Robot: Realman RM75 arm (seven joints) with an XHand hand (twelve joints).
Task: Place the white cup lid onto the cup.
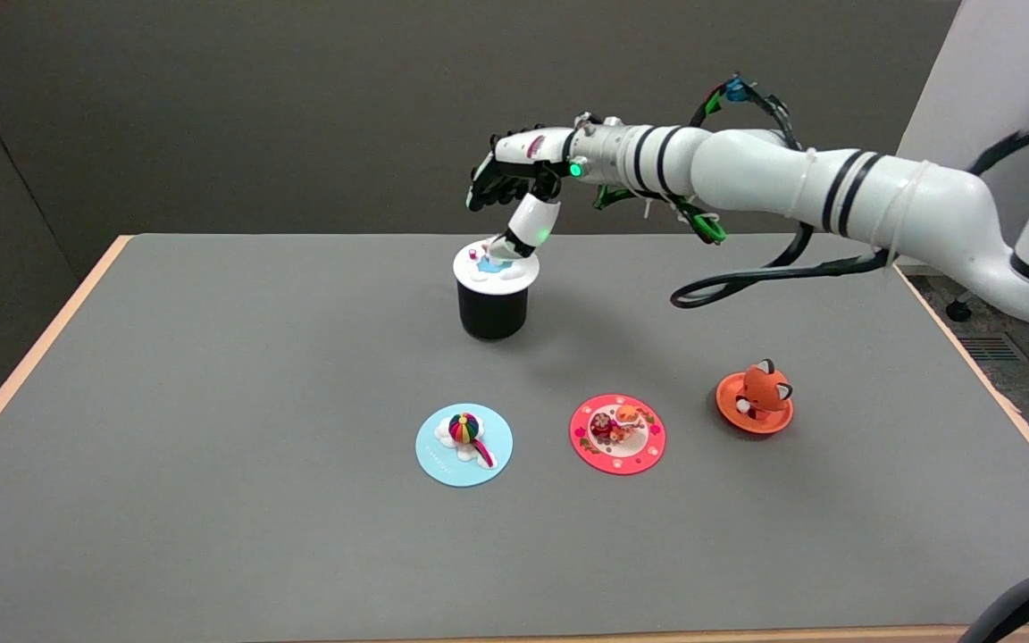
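Right hand (514,183) hangs above the black cup (492,311), fingers spread and holding nothing. One white fingertip (523,230) points down at the back edge of the white cup lid (496,266); cannot tell whether it touches the small figure on top. The lid sits flat on the cup, directly below the hand. Nearer the camera than the hand, on the grey worktop (211,402), lie a blue lid (464,444), a red lid (617,433) and an orange fox lid (755,398).

Lid (496,268) figure (489,260) behind thumb (528,225)
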